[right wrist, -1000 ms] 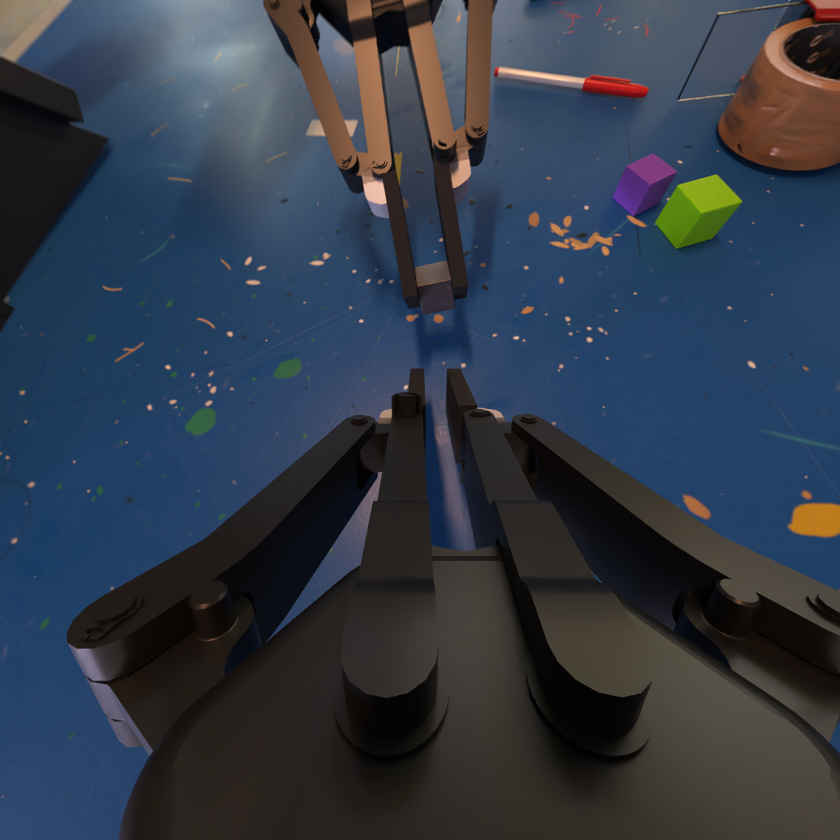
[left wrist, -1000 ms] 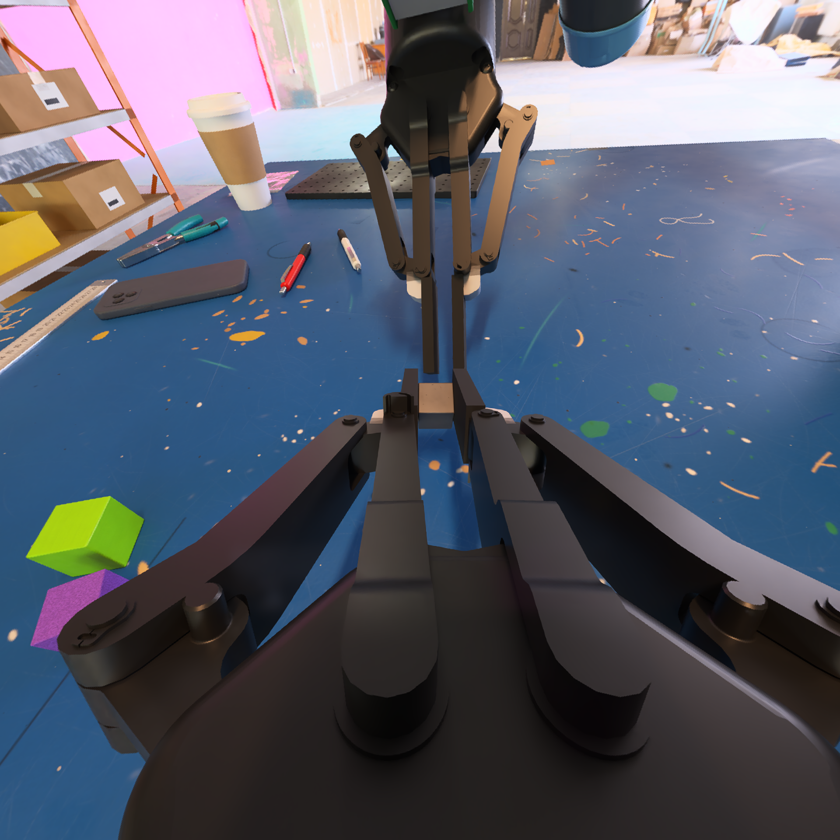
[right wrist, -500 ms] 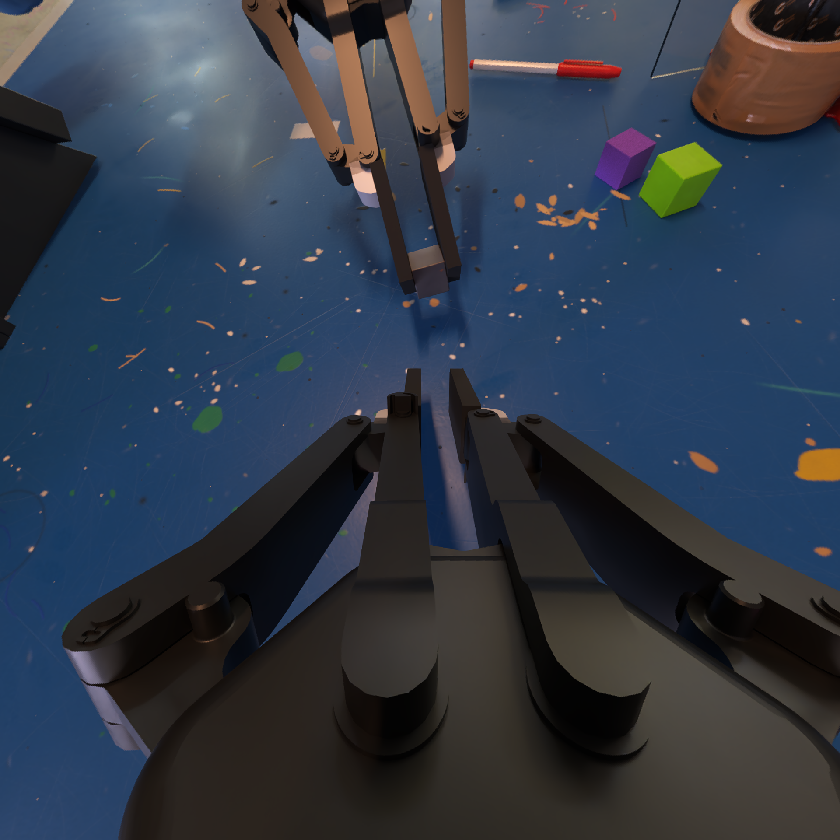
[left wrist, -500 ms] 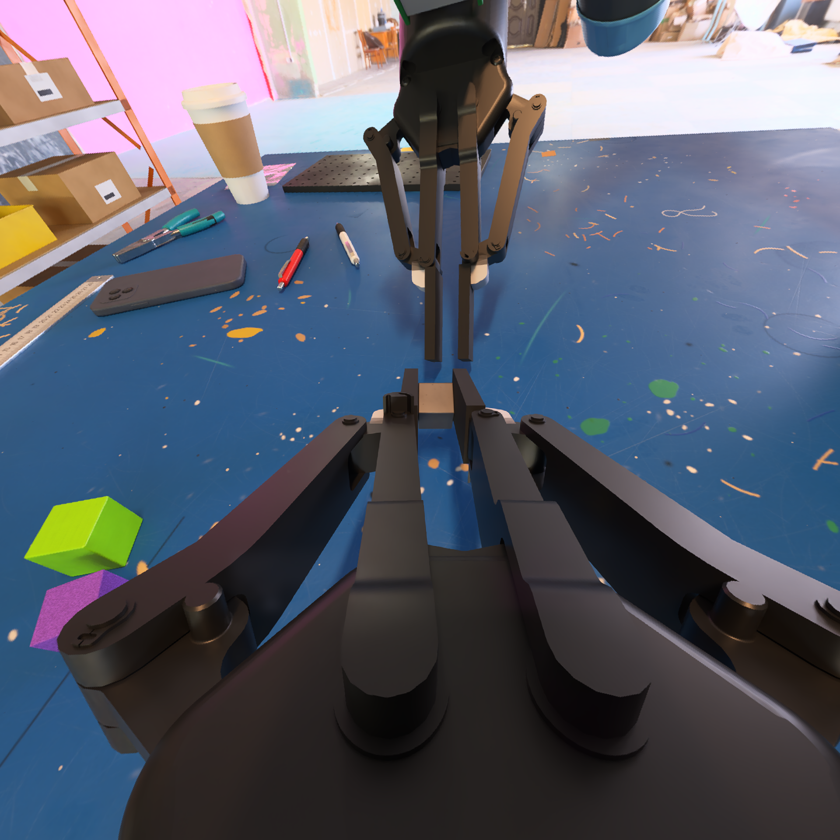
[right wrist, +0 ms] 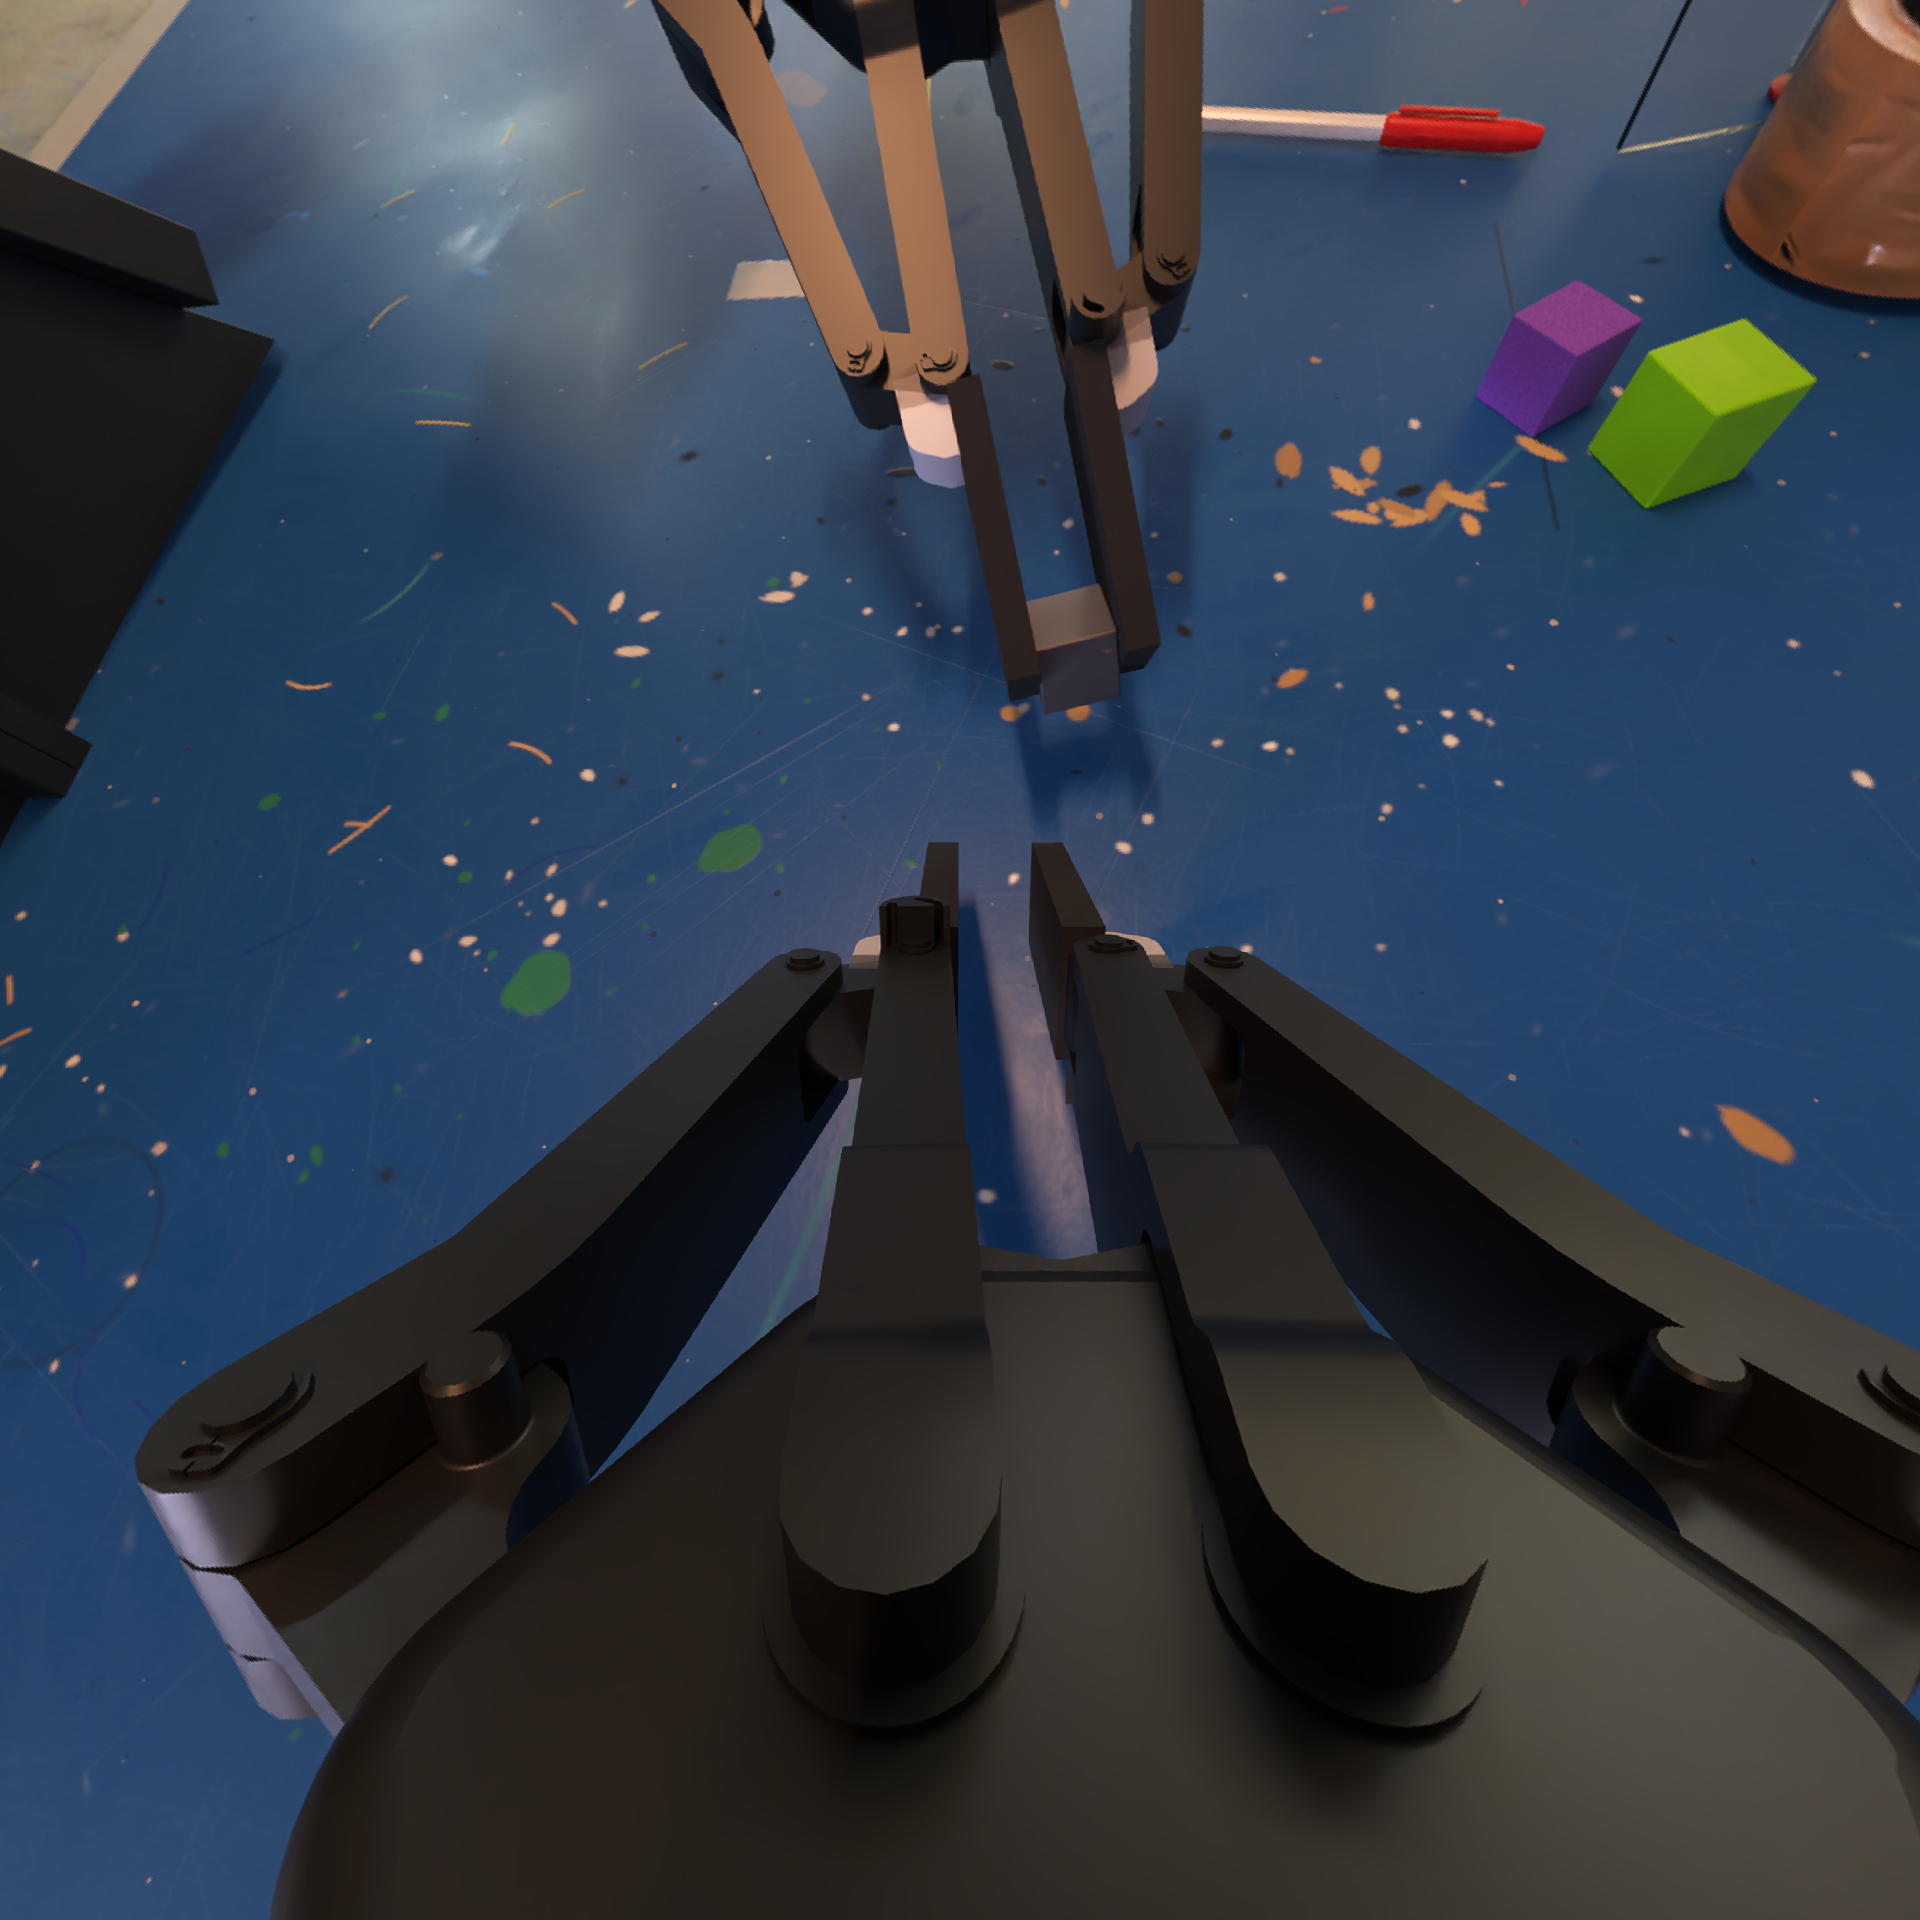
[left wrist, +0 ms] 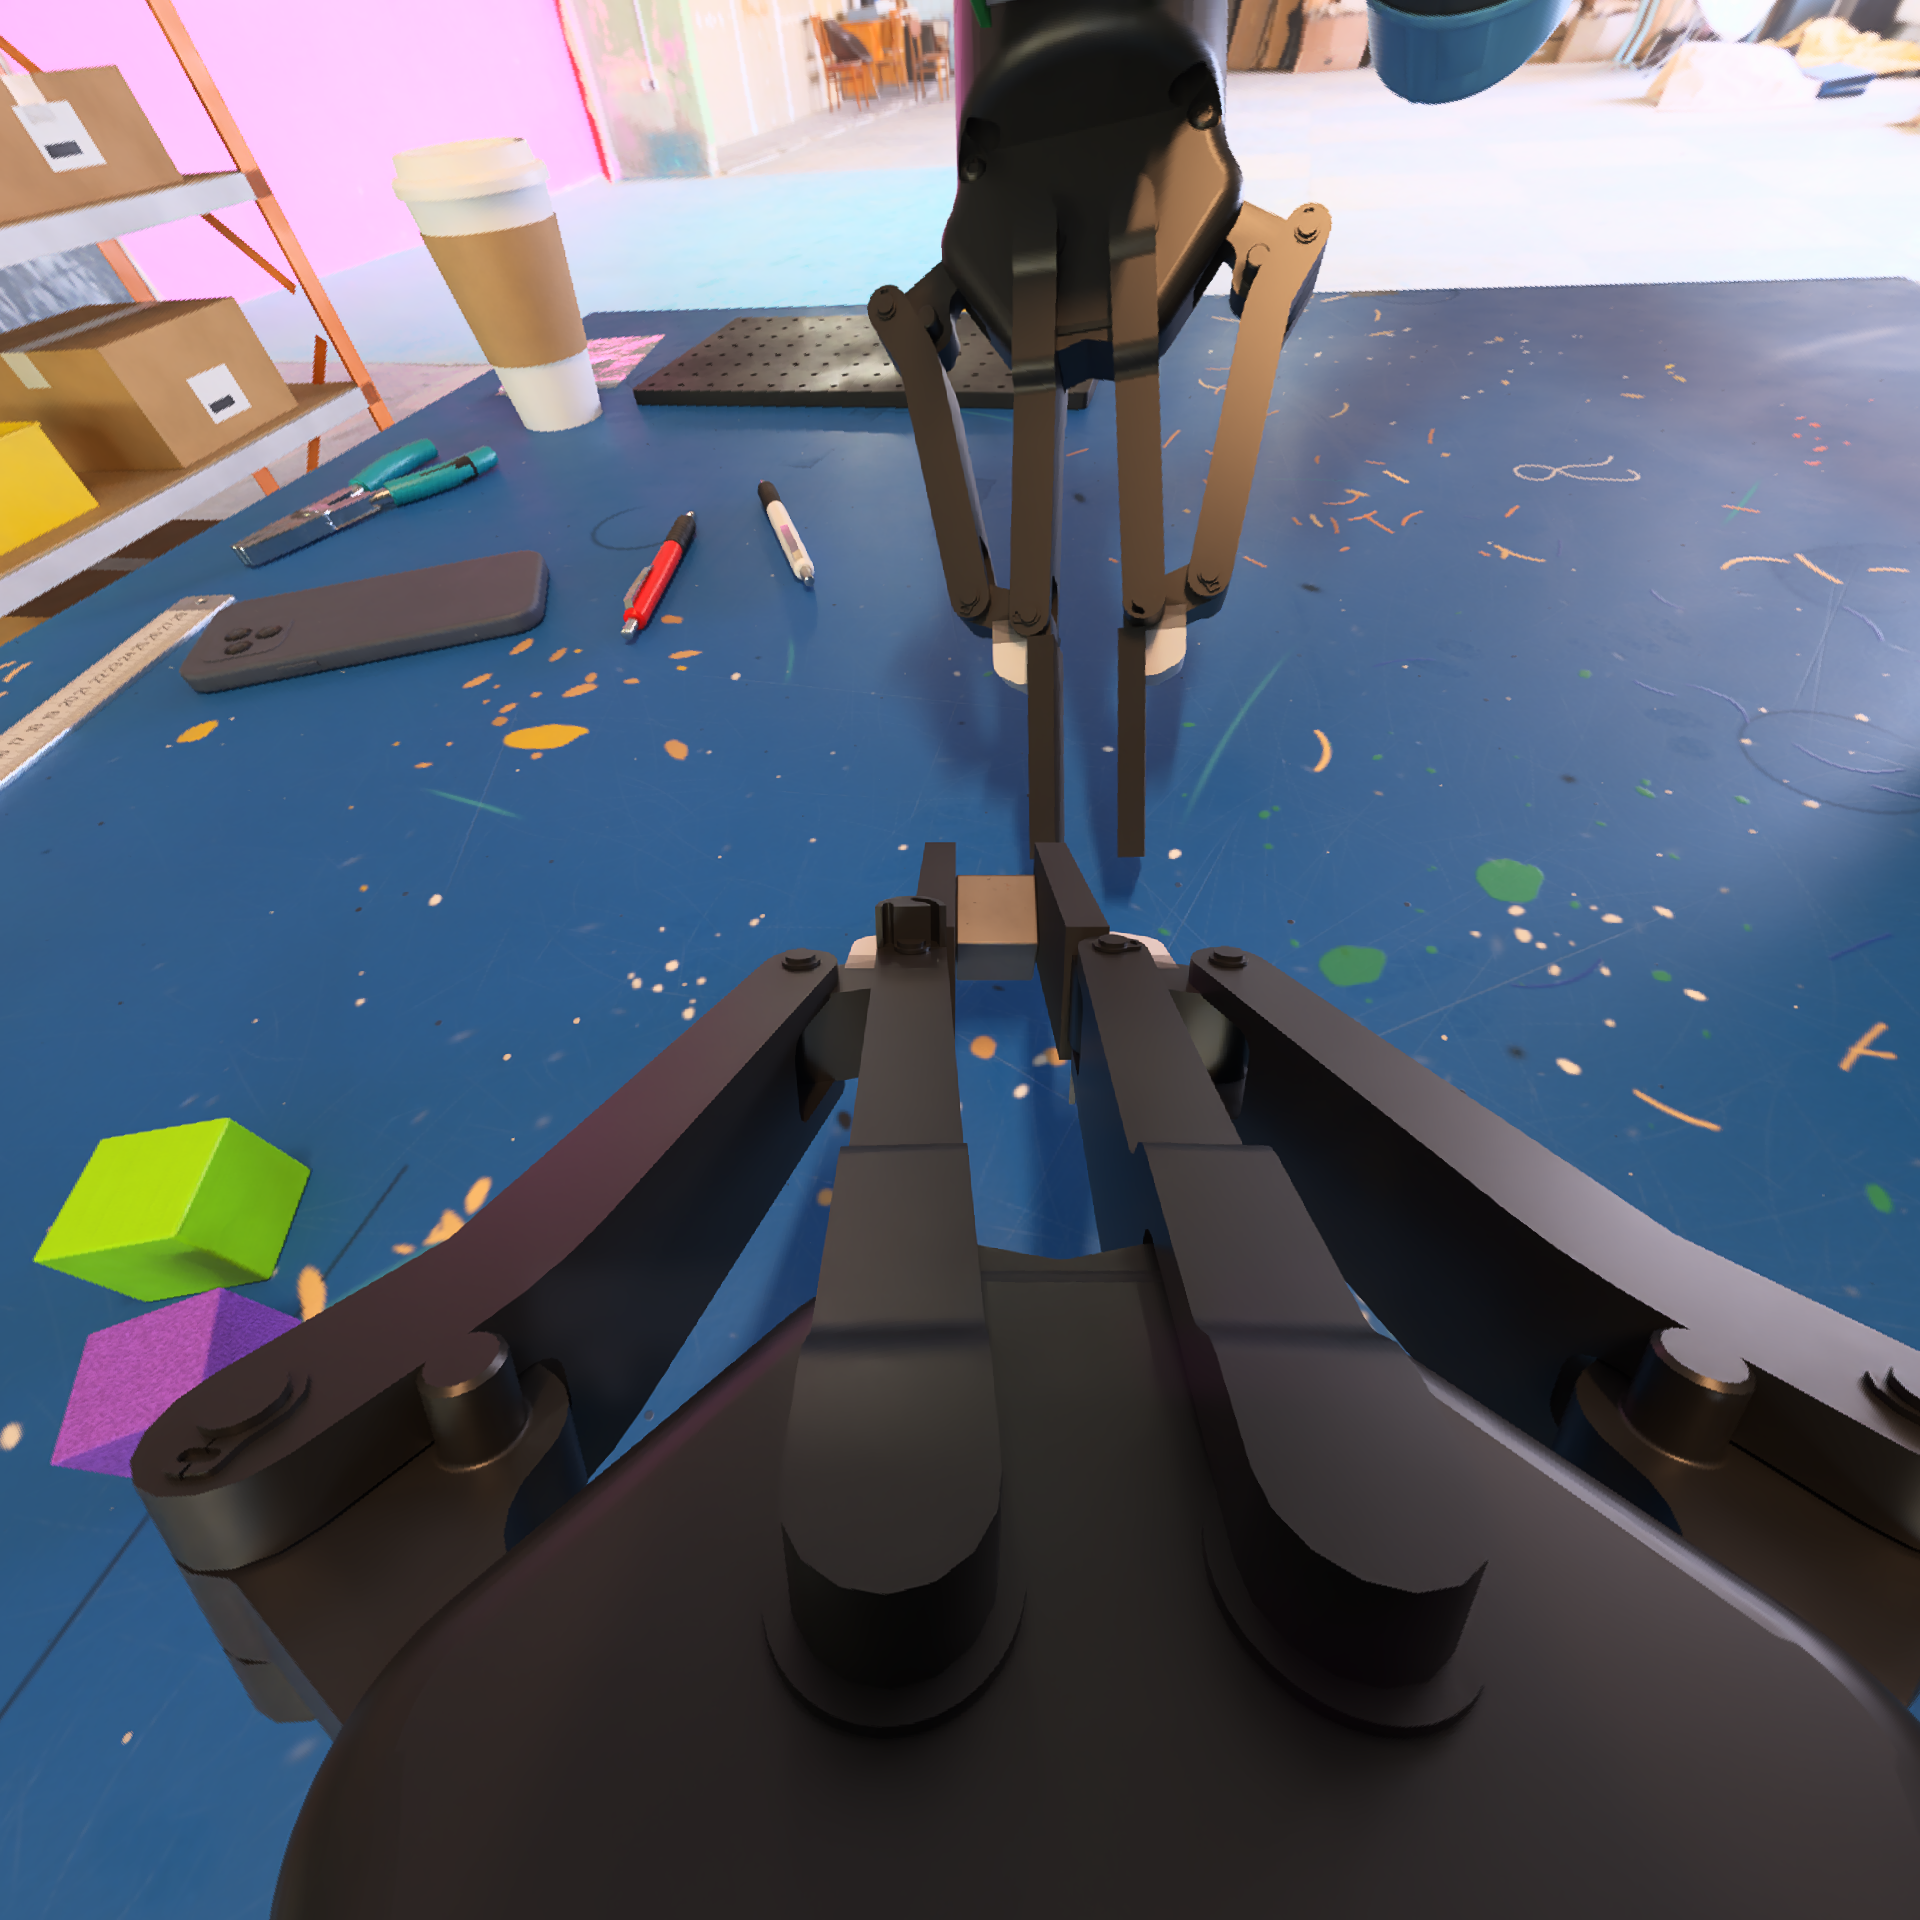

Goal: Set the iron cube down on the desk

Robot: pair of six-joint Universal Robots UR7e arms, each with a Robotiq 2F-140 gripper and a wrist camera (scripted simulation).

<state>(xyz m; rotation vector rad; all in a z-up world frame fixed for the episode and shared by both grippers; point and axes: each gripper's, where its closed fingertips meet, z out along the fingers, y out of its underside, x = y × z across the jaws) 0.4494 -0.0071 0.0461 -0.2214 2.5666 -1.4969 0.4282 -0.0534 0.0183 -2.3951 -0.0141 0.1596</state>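
Iron cube (right wrist: 1076,646) hanging just above the desk (right wrist: 1455,935), pinched in the left claw (left wrist: 995,914).

Left claw's fingers are squeezing the cube from both sides at their tips, keeping its underside free to meet the blue surface; its shadow is falling right beneath it, so touchdown looks near. Right claw (right wrist: 995,883) is idling nearby with a narrow empty gap. Green cube (right wrist: 1704,410) and purple cube (right wrist: 1558,353) are lying well apart from the iron cube.
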